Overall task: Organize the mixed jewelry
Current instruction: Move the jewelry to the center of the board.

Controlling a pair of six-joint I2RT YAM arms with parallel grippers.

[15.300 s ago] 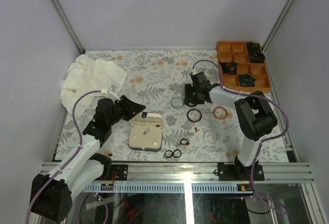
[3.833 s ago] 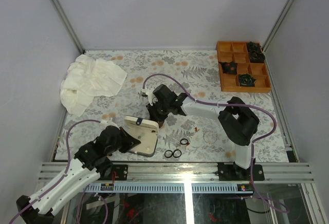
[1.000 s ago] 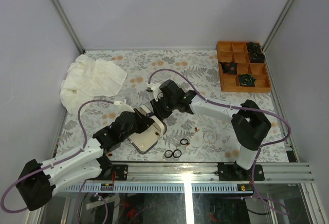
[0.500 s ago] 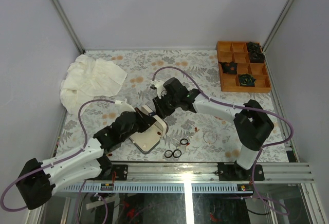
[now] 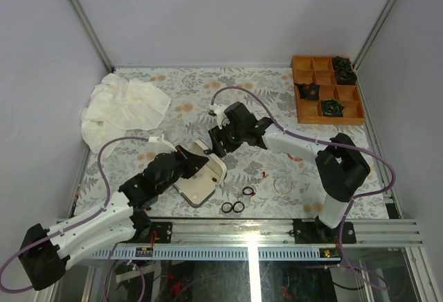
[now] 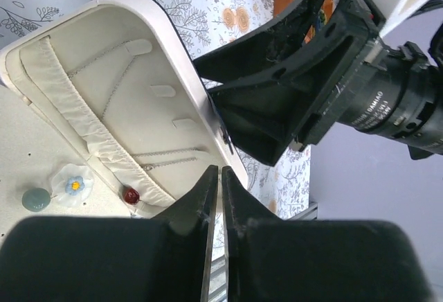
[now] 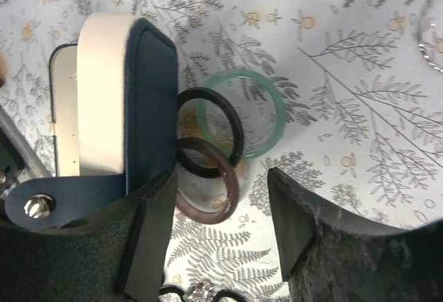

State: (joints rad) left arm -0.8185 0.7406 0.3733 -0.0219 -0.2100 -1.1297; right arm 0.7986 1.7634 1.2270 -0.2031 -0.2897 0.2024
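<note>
The desk [image 5: 208, 87] wears a fern-and-flower print, and the hinged case [image 5: 197, 188] lies on it close to the near edge, left of the middle, with its cream-lined lid [image 6: 104, 87] raised. The left pincer [image 6: 216, 170] has its fingers pressed almost together, only a thin slit between them, with their tips just beside the lid's cream rim; whether they touch it I cannot tell. On the case's cream floor sit a teal bead [image 6: 36, 199], a pale flower piece [image 6: 73, 184] and a red bead [image 6: 130, 194]. The right pincer [image 5: 218, 141] is spread wide behind the lid's dark shell. Between its fingers, on the desk, lie three overlapping pieces: a green hoop [image 7: 273, 111], a black ring [image 7: 232, 125] lapping it and partly hidden by the shell, and a brown ring [image 7: 225, 167] lapping the black one. More of the jewelry lies loose near the middle of the near edge: three black rings [image 5: 239, 207], two of them touching, tiny red bits [image 5: 265, 174] and, further right, a thin clear hoop [image 5: 282, 184]. An orange tray [image 5: 303, 63] with dark pieces in some compartments stands in the far right corner, and a white cloth [image 5: 121, 108] is bunched near the far left corner. White print runs round the black barrel of the right arm's wrist in the left wrist view, too small to read
</note>
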